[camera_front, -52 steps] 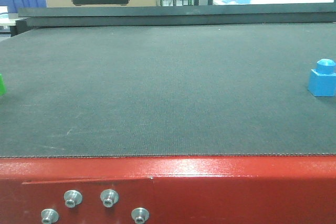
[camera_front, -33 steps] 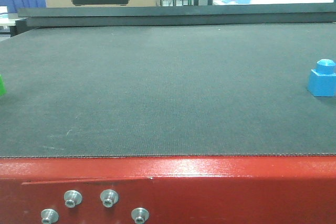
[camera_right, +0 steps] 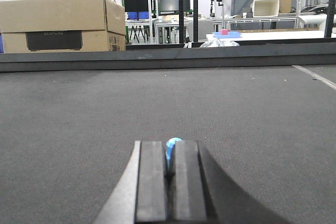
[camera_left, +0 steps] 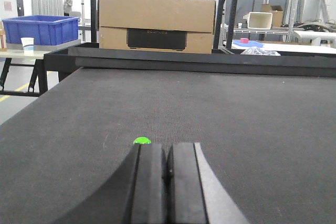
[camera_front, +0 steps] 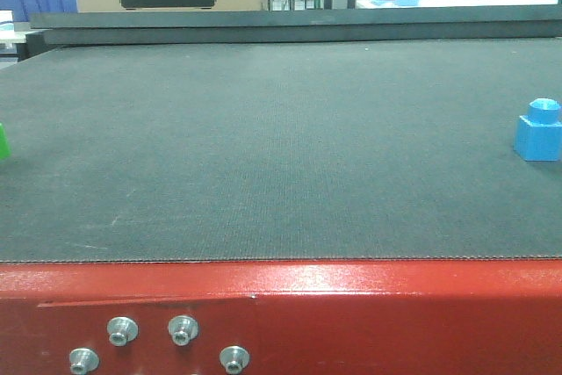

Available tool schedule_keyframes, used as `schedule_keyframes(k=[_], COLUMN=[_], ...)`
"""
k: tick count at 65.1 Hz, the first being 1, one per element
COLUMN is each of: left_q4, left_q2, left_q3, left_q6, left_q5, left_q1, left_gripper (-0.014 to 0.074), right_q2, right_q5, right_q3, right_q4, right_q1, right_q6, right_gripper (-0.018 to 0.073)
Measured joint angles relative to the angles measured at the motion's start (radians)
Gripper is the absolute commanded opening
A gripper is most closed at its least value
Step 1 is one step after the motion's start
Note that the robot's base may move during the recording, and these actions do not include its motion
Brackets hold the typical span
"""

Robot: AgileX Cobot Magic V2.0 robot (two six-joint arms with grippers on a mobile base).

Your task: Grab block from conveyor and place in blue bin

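The small blue studded plastic block [camera_front: 537, 132] sits unmoved on the grey-green textured conveyor [camera_front: 263, 147], at its right edge; no grab has begun. The left fingers [camera_left: 149, 182] and right fingers [camera_right: 152, 182] are pressed together, empty.

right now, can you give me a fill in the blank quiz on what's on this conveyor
1. In the front view the block stands near the ____ edge of the picture.
2. The conveyor runs on a frame painted ____.
3. Just past the left gripper, a small ____ object peeks over the fingertips.

Missing words: right; red; green
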Motion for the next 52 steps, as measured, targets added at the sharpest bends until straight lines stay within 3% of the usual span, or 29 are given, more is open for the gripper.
schedule_keyframes(k=[10, 16, 31, 52], left_q4=[0.016, 0.016, 0.029, 0.022], left_q2=[0.000, -0.002, 0.095, 0.563], left_q3=[0.000, -0.045, -0.341, -0.718], left_q6=[0.000, 0.000, 0.000, 0.000], left_q5=[-0.005, 0.041, 0.358, 0.679], left_q1=[0.000, 0.000, 0.000, 0.000], left_gripper=[-0.0111, -0.0111, -0.0111, -0.0111], right_q2=[0.000, 0.000, 0.010, 0.381], right_q5=[-0.046, 0.044, 0.204, 0.476], right_q3=[-0.002, -0.053, -0.295, -0.573], right_q4=[0.000, 0.005, 0.063, 0.082], right_q1=[0.000, 0.000, 0.000, 0.000], right_q6=[0.000, 0.000, 0.000, 0.002], right_gripper=[-0.0160, -0.0160, -0.0160, -0.0160])
